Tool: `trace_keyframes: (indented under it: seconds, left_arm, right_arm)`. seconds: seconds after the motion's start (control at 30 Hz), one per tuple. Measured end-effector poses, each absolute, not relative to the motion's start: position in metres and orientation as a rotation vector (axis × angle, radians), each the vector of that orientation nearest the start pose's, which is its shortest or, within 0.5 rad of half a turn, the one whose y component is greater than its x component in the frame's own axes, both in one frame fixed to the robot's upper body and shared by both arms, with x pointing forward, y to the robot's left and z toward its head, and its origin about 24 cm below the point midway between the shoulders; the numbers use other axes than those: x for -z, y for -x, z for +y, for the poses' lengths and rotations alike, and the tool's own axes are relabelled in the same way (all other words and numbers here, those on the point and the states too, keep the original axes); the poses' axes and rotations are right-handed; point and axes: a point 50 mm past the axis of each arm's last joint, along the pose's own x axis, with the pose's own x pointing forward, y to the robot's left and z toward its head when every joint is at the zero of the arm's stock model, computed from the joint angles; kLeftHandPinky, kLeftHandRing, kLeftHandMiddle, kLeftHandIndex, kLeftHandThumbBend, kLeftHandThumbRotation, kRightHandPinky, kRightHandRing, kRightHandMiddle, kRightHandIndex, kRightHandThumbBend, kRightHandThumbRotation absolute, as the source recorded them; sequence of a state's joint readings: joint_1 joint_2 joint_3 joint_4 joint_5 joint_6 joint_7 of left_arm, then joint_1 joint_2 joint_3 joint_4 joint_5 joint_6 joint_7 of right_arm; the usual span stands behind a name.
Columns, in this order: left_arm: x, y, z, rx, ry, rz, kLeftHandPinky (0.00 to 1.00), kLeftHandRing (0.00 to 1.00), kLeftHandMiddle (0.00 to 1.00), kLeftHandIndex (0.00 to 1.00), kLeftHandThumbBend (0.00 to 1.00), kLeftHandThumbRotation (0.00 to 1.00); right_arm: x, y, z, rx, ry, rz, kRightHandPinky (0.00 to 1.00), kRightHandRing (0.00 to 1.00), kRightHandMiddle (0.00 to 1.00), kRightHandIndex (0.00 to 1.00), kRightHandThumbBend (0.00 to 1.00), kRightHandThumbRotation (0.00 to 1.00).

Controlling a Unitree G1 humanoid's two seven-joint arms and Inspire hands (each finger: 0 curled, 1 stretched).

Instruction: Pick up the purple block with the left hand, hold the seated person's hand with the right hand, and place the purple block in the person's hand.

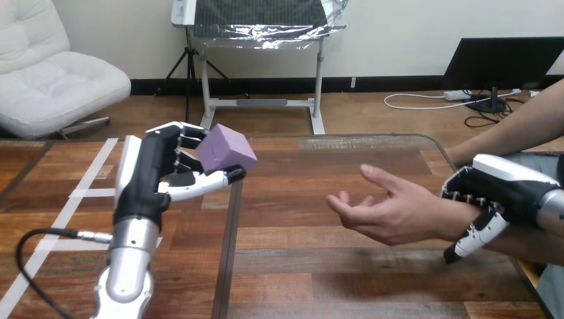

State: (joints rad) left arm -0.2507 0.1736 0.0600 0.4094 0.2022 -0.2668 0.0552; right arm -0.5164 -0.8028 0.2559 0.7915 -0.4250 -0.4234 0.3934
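This looks like a robotics lab or test room set up for trials with a person. A wooden counter (299, 266) carries strips of white tape (93, 166) laid in straight lines at the left of the frame, like floor markings. A silver machine forearm (130, 259) rises from the bottom left with a black cable (40, 236) plugged into its side. Its left hand (149, 176) grips a plain purple block (228, 149), while at the right the right hand (495, 189) curls round the person's wrist (452, 222).
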Motion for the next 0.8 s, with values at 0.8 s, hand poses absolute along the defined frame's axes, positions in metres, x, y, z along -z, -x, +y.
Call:
trace_keyframes:
  seconds: [0.8]
  left_arm:
    - [-0.030,-0.320,0.166,0.022,-0.309,-0.024,0.29,0.34,0.39,0.45,0.62,0.00]
  right_arm:
    - [-0.094,-0.323,-0.280,-0.510,1.215,0.151,0.34,0.39,0.45,0.49,0.92,0.00]
